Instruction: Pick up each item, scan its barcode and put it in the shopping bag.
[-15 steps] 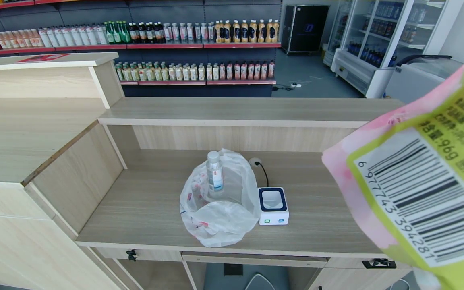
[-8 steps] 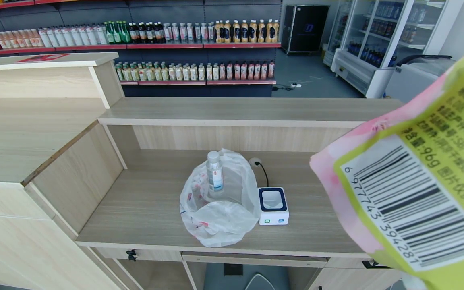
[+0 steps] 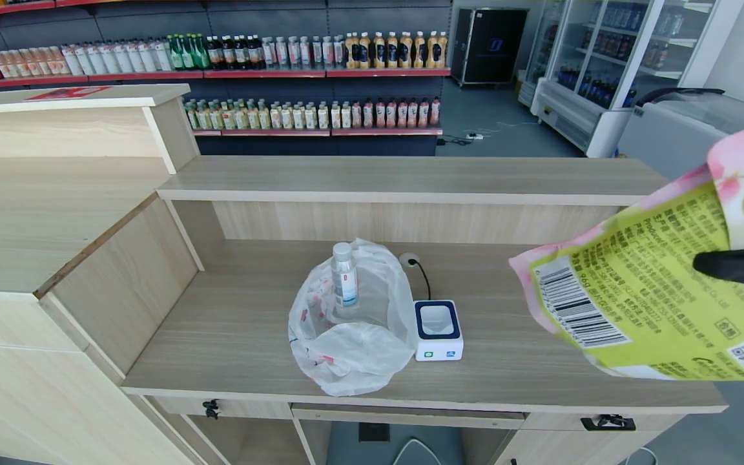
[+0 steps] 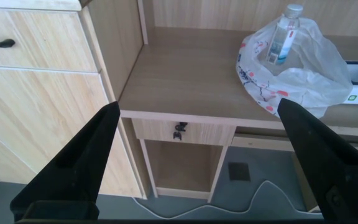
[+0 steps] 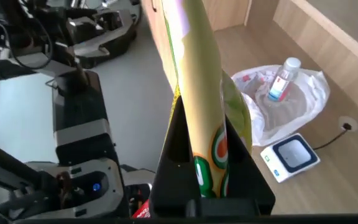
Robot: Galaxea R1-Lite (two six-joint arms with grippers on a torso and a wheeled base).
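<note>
A pink and green snack pouch [image 3: 656,303] hangs above the counter's right end, its barcode [image 3: 577,303] facing the head camera. My right gripper [image 3: 711,265] is shut on it; in the right wrist view the pouch [image 5: 201,81] stands edge-on between the fingers of that gripper [image 5: 207,158]. A white shopping bag [image 3: 346,336] lies open mid-counter with a clear bottle [image 3: 344,274] upright in it. The white scanner [image 3: 438,329] sits just right of the bag. My left gripper [image 4: 197,168] is open and holds nothing, well above the counter's level, in front of it, left of the bag [image 4: 297,68].
A raised wooden ledge [image 3: 404,177] runs behind the counter [image 3: 230,349], and a tall cabinet side [image 3: 120,284] closes its left end. The scanner's black cable [image 3: 420,274] goes to a socket at the back. Drawers [image 4: 30,81] sit to the left below the counter.
The pouch has moved away from the head camera and turned, so it looks smaller with the barcode lower left. A black finger now shows across it. Bag, bottle and scanner stay put.
</note>
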